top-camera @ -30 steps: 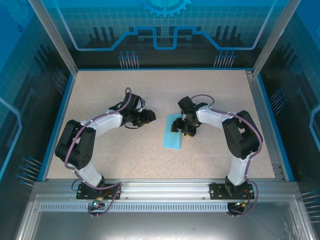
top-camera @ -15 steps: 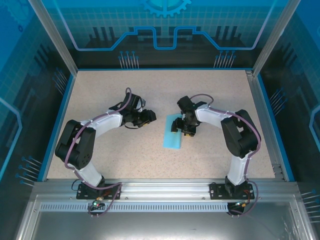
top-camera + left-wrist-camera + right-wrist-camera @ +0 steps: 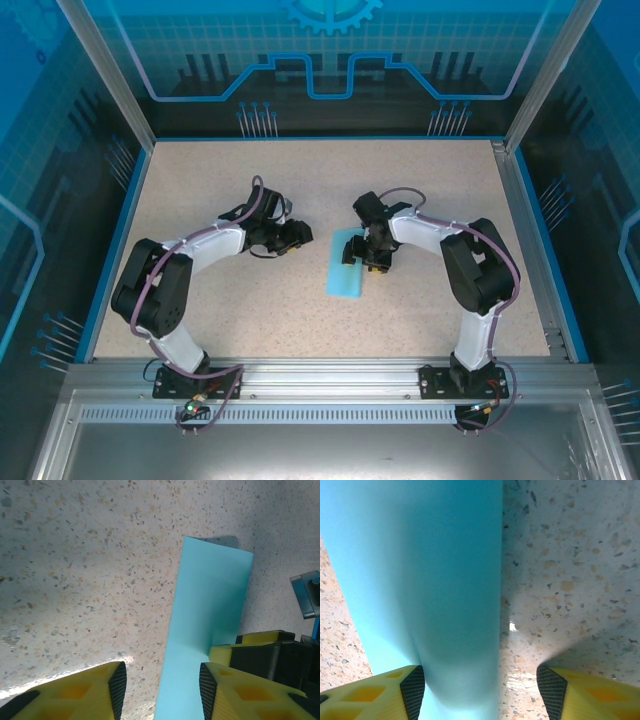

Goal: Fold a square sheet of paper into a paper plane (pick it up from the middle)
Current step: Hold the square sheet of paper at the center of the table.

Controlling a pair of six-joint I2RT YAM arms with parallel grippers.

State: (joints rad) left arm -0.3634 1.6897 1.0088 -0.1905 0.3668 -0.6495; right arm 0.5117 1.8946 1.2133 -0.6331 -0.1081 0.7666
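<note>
Speckled beige tabletop (image 3: 200, 190) is seen inside a blue-lit enclosure, and the thin light-blue sheet of paper (image 3: 345, 272) is laid flat near its middle as a narrow rectangle, apparently doubled over, with its long side running from near to far. The right gripper (image 3: 366, 256) is set low over the far right part of the sheet. Its jaws are spread wide, with the sheet's right edge and bare table between them, and nothing is clamped. One of its black pads (image 3: 413, 690) is placed on or just above the paper, and whether it touches cannot be told. The left gripper (image 3: 297, 237) is held just beside the sheet's left edge, about half open and with nothing gripped. Several faults are judged possible from here. The light paper could be pushed across the smooth table instead of being pinned, so that any crease would be laid crooked. Only the upper layer could be caught by a closing jaw, and the fold could be pulled open or the edge crumpled. The two grippers are brought very near each other over a narrow strip, so fingers could be knocked together or the sheet dragged between them.
</note>
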